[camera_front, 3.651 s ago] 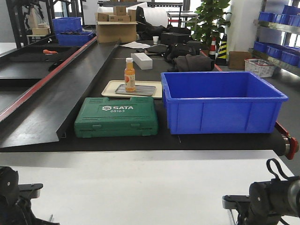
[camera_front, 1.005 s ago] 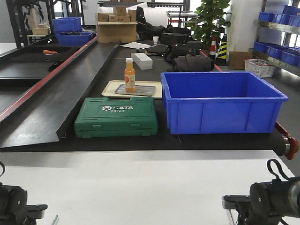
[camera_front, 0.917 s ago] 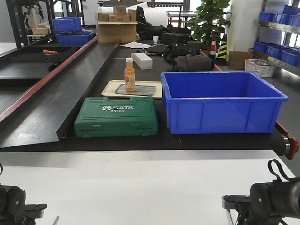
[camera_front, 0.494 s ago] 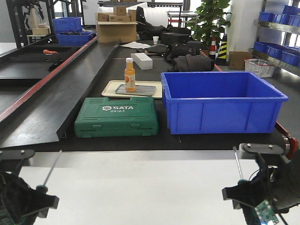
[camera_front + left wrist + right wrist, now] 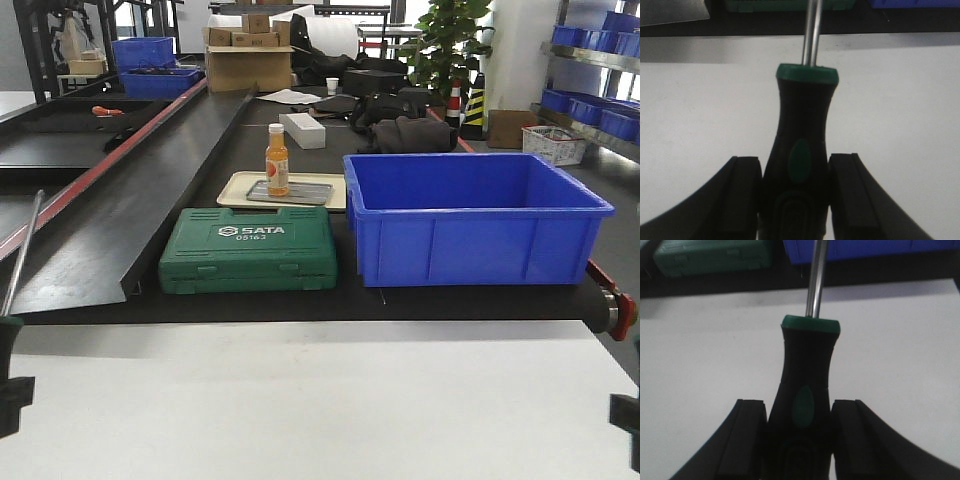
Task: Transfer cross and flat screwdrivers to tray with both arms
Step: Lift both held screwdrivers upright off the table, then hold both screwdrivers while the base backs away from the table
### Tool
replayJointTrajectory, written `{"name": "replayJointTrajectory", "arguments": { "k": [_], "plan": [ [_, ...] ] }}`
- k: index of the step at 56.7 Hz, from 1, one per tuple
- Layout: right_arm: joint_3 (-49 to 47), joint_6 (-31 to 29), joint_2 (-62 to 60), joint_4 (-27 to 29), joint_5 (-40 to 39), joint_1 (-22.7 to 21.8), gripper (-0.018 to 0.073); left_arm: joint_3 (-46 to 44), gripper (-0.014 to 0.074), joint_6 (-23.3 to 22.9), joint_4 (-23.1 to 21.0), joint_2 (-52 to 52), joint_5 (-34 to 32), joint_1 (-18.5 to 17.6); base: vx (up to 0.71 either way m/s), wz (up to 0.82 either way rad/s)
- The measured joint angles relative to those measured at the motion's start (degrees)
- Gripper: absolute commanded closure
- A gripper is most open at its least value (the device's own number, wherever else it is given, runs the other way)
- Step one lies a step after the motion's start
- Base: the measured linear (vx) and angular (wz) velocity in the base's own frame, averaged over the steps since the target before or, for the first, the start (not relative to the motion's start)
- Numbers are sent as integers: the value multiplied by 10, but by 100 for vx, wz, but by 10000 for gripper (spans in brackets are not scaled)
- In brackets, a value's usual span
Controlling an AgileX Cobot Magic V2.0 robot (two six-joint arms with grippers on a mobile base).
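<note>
Left gripper (image 5: 795, 195) clamps screwdriver (image 5: 802, 125) handle, shaft forward — right gripper (image 5: 799, 437) likewise clamps second screwdriver (image 5: 807, 360); both above white counter (image 5: 320, 400), likely poised for carry to grey tray (image 5: 312, 192)

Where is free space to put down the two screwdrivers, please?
The white table in front is bare, up to the black belt. Behind it is crowded: green case beside blue bin. The grey tray has room right of the orange bottle.
</note>
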Motion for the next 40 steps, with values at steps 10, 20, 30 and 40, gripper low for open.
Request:
{"name": "replayJointTrajectory", "arguments": {
  "k": [10, 20, 30, 40],
  "plan": [
    [8, -6, -110, 0, 21, 0, 567, 38, 595, 0, -4, -112, 2, 0, 0, 0],
    [8, -9, -169, 0, 44, 0, 567, 40, 595, 2, -4, -200, -3, 0, 0, 0],
    [9, -9, -176, 0, 55, 0, 567, 40, 594, 2, -3, -236, -5, 0, 0, 0],
    [9, -10, -176, 0, 55, 0, 567, 41, 593, 2, 3, -235, -5, 0, 0, 0]
  ]
}}
